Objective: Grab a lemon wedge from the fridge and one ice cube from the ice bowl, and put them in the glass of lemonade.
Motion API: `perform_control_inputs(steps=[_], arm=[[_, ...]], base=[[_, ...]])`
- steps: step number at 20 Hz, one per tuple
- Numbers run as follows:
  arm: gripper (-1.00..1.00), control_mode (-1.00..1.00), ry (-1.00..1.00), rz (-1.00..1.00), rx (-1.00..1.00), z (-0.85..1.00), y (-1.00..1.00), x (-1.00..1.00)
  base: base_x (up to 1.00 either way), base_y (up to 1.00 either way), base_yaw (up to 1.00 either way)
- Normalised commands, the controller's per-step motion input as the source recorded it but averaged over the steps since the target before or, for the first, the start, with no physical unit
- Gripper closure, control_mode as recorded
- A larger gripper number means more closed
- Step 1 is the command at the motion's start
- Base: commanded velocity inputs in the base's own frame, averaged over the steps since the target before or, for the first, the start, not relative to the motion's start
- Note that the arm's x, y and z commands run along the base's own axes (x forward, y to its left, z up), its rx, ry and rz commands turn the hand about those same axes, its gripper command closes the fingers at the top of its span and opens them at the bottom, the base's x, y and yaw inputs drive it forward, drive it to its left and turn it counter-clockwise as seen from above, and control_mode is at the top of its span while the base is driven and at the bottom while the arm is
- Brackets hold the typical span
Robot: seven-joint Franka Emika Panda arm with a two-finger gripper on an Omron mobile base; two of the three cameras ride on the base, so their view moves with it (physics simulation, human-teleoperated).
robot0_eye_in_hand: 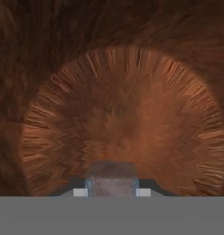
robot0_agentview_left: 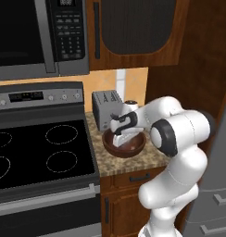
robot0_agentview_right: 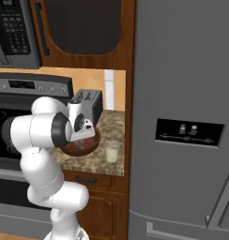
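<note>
Down in the left base view, the gripper [robot0_agentview_left: 122, 138] dipped inside the ice bowl [robot0_agentview_left: 133, 149] beside the toaster [robot0_agentview_left: 105, 109]. Right base view — glass of lemonade [robot0_agentview_right: 111, 152] just beside the bowl. Hand view — fingertips [robot0_eye_in_hand: 80, 192] clamped on the ice cube [robot0_eye_in_hand: 113, 180].

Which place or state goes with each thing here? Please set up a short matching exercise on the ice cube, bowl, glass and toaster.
Things:
1. ice cube
2. bowl
3. glass
4. toaster

Places or states:
A. on the counter just behind the bowl, by the stove
B. between the two fingertips of the gripper
C. on the counter between the bowl and the fridge
D. has the gripper reaching down into it

Pairs: 1-B, 2-D, 3-C, 4-A
</note>
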Motion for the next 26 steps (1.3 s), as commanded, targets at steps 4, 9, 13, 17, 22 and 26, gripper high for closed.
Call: perform_control_inputs(steps=[4, 9, 13, 17, 22, 26], arm=[[1.0, -1.0, -0.07, 0.0, 0.04, 0.25, 0.0, -0.03], [1.0, -1.0, -0.03, 0.0, 0.03, 0.26, -0.01, 0.0], [1.0, -1.0, -0.02, -0.05, 0.01, 0.43, -0.05, -0.23], [1.0, -1.0, 0.05, -0.29, -0.02, 0.78, -0.4, -0.63], [1.0, -1.0, 0.18, -0.5, -0.12, 0.55, -0.44, -0.16], [1.0, -1.0, 0.2, -0.6, -0.06, 0.15, -0.46, -0.01]], base=[[0.0, 0.0, 0.0], [0.0, 0.0, 0.0], [0.0, 0.0, 0.0], [0.0, 0.0, 0.0], [0.0, 0.0, 0.0], [0.0, 0.0, 0.0]])
